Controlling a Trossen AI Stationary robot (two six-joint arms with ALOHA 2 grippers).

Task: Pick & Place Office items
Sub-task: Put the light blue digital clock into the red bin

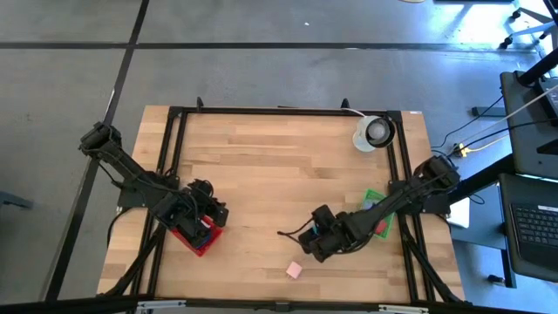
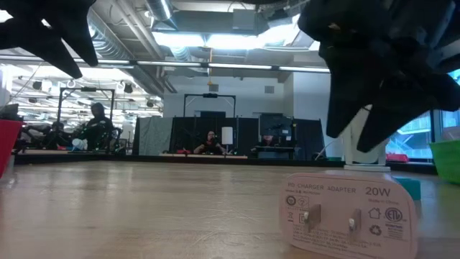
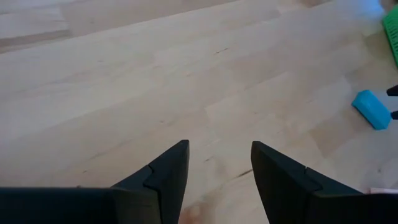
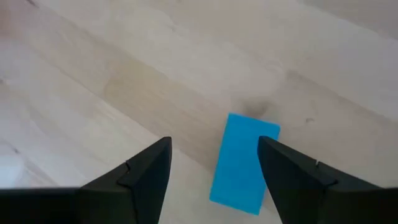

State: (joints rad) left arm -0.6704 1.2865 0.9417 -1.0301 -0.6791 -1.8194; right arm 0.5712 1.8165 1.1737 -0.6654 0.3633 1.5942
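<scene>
A bright blue block [image 4: 242, 162] lies flat on the wooden table. My right gripper [image 4: 214, 146] hovers open above it with one finger on either side. There is bare wood between the block and one finger; the other finger overlaps the block's edge in the right wrist view. The left wrist view shows the same block [image 3: 372, 109] far off. In the high view my right gripper [image 1: 310, 237] is right of the table's middle. My left gripper [image 3: 219, 146] is open with nothing between its fingers, above the red basket [image 1: 197, 239]. A pink charger adapter [image 2: 345, 212] stands near the table's front edge.
The green basket [image 1: 373, 199] sits under my right arm near the table's right edge. A white round object with a dark centre [image 1: 375, 133] stands at the far right corner. Bare wood lies between the two arms. The charger adapter [image 1: 294, 270] lies in front of my right gripper.
</scene>
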